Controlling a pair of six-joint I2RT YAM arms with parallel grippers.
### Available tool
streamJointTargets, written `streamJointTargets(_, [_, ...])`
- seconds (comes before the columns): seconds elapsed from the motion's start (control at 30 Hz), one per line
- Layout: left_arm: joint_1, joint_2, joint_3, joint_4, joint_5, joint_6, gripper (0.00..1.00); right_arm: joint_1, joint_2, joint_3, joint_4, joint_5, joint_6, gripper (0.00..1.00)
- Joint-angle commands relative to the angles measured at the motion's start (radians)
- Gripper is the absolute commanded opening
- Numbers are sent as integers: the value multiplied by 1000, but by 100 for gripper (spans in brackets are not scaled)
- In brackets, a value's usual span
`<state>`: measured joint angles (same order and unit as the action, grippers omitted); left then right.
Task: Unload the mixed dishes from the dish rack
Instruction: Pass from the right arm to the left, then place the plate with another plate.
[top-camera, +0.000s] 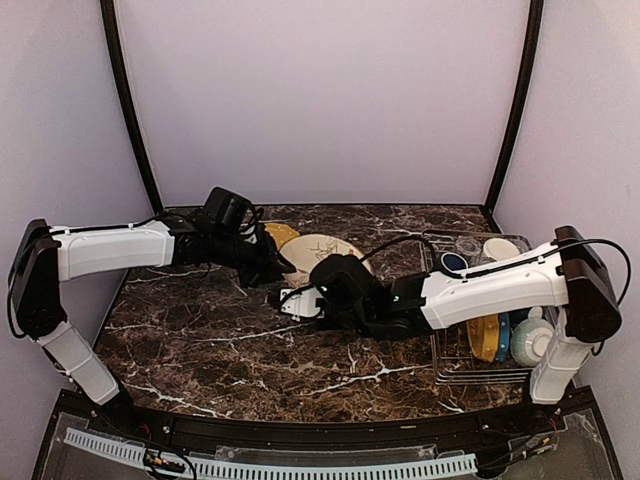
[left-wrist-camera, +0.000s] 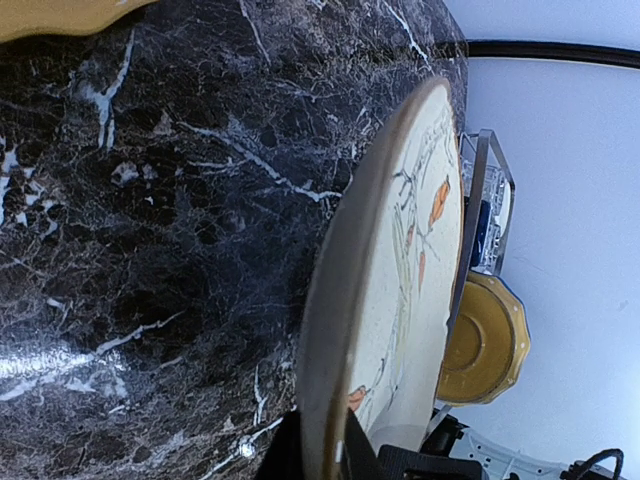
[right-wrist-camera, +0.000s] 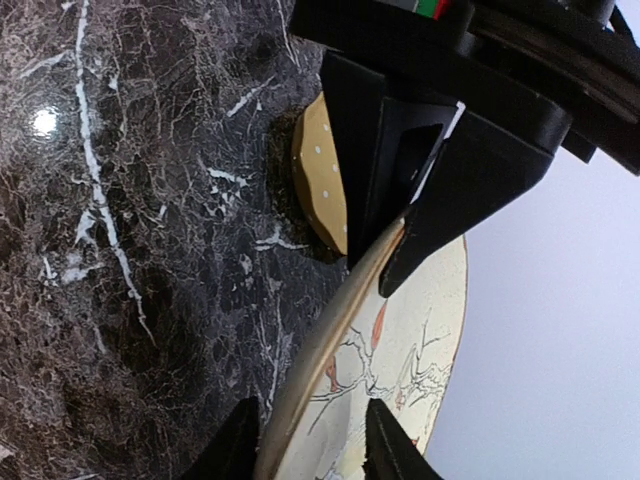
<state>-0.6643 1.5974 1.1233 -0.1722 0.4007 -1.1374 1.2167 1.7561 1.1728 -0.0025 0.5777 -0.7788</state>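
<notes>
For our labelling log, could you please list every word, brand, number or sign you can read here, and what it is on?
No readable text in any view.
On the cream plate: painted twigs and orange leaves only, no lettering.
The red and green patch: cut off at the frame edge, unreadable.
Dishes in the dish rack: too small to show any marks.

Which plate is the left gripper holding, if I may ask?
The cream patterned plate; the left gripper pinches its rim while the right gripper is letting go of it, unlike the yellow plate beside it.
</notes>
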Motion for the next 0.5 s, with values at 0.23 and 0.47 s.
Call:
streamJointTargets(0.23, [134,42,85,19,-2,273,1,-37,-227,-22,-242,-53,393,93])
streamJointTargets(0.47, [320,110,128,84,44,358,1,-182,-432,1,-570,-214,817,99])
